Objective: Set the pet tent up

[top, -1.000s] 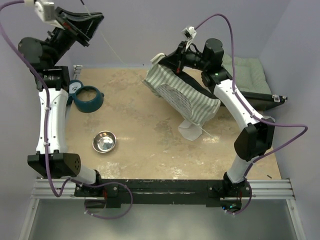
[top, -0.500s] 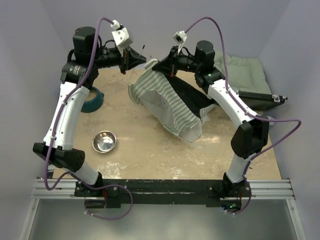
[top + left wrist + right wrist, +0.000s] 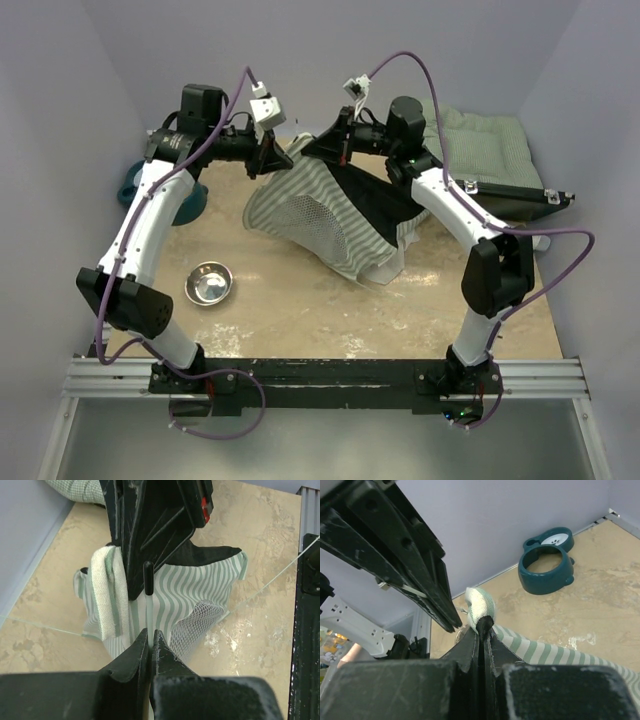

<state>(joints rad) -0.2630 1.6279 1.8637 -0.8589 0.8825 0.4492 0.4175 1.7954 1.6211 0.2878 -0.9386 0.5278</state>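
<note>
Tent (image 3: 330, 215) held up at 12 o'clock on the table (image 3: 290, 305).
Left gripper (image 3: 150, 636) pinches a thin pole (image 3: 148, 607); right gripper (image 3: 482, 628), at its 3 o'clock, clamps a white flap (image 3: 479, 605).

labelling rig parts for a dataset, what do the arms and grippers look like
The left arm and right arm have white link shells with black joints. A purple cable loops along each. The left gripper and right gripper are black, scuffed and tapering.
</note>
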